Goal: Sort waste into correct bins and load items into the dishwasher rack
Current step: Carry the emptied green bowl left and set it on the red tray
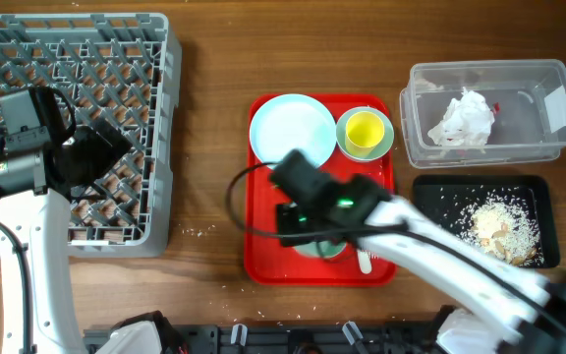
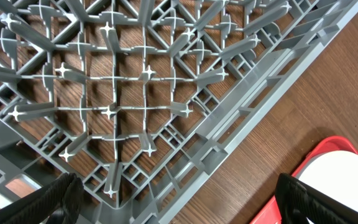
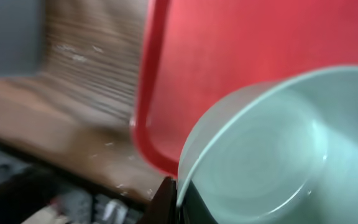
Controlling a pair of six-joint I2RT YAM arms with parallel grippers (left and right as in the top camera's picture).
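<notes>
Overhead looks straight down; wrist views sit close (all share the red tray (image 1: 268,262)).

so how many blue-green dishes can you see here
3. A plate at the red tray's far left, a saucer under the yellow cup at its far right, and a bowl near the front, clamped by the right gripper. The arm could hide more.

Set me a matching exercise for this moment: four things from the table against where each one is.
Things:
1. crumpled tissue
2. yellow cup
3. rice scraps
4. bowl

Places:
A. on the saucer
B. rim pinched by the right gripper
C. in the black tray
D. in the clear tub

Pairs: 1-D, 2-A, 3-C, 4-B.
</notes>
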